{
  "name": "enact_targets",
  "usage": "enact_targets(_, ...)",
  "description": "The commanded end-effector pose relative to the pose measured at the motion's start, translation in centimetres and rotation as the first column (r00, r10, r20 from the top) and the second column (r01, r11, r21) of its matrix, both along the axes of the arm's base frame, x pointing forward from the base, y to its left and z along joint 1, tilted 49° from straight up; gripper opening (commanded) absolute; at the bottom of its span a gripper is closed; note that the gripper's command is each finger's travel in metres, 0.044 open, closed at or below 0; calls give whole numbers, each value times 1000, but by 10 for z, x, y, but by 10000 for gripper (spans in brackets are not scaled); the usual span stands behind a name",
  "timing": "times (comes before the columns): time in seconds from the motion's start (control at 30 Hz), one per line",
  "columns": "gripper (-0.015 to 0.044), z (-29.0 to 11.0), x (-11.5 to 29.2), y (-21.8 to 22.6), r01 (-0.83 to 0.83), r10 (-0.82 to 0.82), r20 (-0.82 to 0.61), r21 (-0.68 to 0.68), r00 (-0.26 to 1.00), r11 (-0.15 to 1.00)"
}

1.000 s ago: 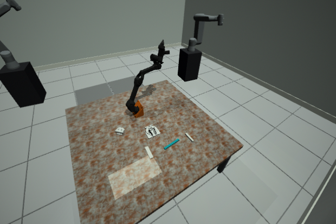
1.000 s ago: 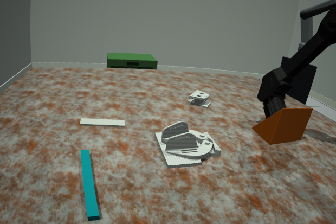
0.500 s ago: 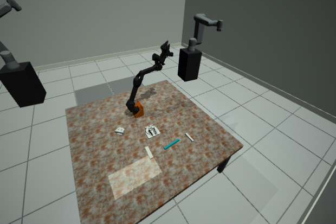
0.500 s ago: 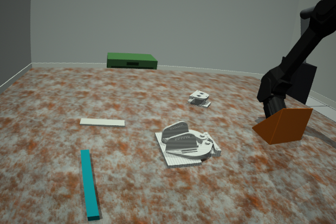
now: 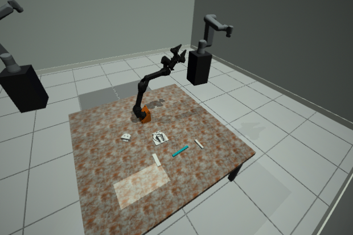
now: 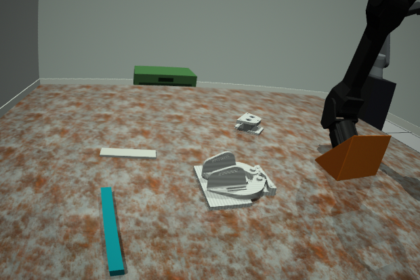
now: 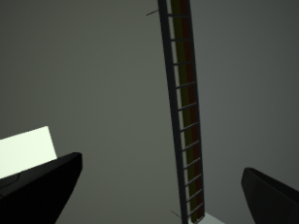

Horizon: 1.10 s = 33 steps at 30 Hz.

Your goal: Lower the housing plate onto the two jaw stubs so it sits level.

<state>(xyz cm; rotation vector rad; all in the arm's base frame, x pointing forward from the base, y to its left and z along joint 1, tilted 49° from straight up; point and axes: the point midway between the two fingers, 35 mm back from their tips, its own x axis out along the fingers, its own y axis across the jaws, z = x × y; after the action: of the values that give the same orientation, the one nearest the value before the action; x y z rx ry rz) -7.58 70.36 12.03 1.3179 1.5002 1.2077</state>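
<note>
The white housing plate (image 5: 126, 136) (image 6: 249, 118) rests on a small stand on the table, away from the jaws. The white base (image 6: 220, 202) lies flat on the table. Two white jaws with upright ribbed fins, a rear jaw (image 6: 219, 164) and a front jaw (image 6: 226, 178), lie side by side on it. Their round stubs show uncovered at the end towards the orange mount. My gripper (image 5: 183, 48) (image 7: 162, 169) is open and empty, raised high behind the table and far from the parts. It is outside the view of the exterior view.
A teal bar (image 5: 180, 151) (image 6: 112, 230), a white bar (image 5: 156, 159) (image 6: 127, 153) and another pale bar (image 5: 198, 144) lie on the table. A pale rectangle (image 5: 141, 185) marks the table near its front. The orange mount (image 5: 146, 115) (image 6: 364, 159) stands at the arm's base.
</note>
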Motion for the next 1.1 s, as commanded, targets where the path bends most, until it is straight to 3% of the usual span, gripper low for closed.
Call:
enact_targets(0.0, 440, 8, 13, -4, 31, -30, 93, -5, 995, 1000)
enact_targets(0.23, 440, 13, 41, -9, 84, -77, 209, -23, 975, 996)
enact_targets(0.47, 440, 18, 96, -16, 190, -151, 396, -61, 906, 980)
enact_targets(1.07, 440, 31, 236, -69, 436, -137, 801, -166, 582, 884)
